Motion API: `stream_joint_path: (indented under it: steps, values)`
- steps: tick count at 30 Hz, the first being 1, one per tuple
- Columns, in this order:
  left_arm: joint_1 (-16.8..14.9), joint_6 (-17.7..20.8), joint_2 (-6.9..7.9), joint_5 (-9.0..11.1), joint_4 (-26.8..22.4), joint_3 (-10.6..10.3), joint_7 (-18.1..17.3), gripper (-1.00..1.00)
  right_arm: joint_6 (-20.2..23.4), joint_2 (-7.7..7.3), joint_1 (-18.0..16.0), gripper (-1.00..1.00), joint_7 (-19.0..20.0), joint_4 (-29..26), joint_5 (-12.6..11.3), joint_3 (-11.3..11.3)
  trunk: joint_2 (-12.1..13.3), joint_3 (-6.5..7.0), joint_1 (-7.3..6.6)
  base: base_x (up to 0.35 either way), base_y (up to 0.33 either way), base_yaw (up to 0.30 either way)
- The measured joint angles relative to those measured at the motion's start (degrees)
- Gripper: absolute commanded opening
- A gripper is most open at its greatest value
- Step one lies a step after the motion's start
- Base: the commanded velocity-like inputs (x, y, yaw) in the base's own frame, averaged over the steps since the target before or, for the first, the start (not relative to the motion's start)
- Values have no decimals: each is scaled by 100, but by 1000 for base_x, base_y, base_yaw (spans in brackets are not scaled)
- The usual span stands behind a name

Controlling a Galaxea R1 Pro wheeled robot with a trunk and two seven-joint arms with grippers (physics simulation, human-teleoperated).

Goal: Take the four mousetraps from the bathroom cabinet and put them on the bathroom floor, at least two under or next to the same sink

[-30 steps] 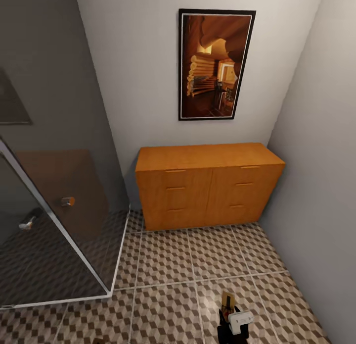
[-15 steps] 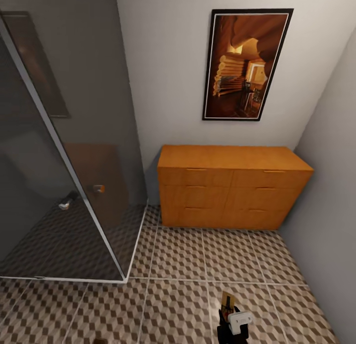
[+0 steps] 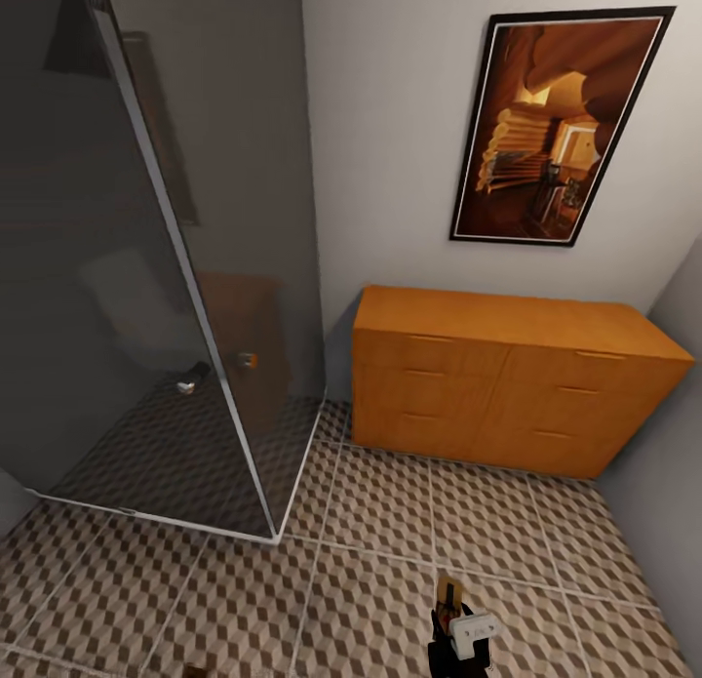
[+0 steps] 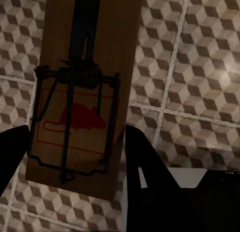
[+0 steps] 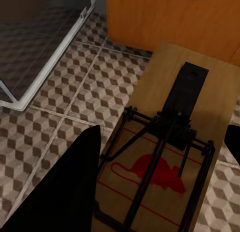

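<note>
Wooden traps ride in both grippers: the left gripper (image 4: 75, 157) has its jaws closed against the sides of one trap (image 4: 82, 91), the right gripper (image 5: 160, 177) likewise pinches another trap (image 5: 172, 142). Both hang over the floor (image 3: 370, 522), with the cabinet (image 3: 507, 385) far right by the wall. I'd say carry them level, find the sink, then lower each flat before letting go.
</note>
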Motion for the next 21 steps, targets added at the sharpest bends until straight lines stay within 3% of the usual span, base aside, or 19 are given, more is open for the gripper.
stream_joint_path:
  steps: [21]
  values:
    - [0, -6, -2, 0, 4, 0, 1, -100, 0, 0, 0, -100, 0, 0, 0, -3, 0, 0, 0, 0, 0, 289]
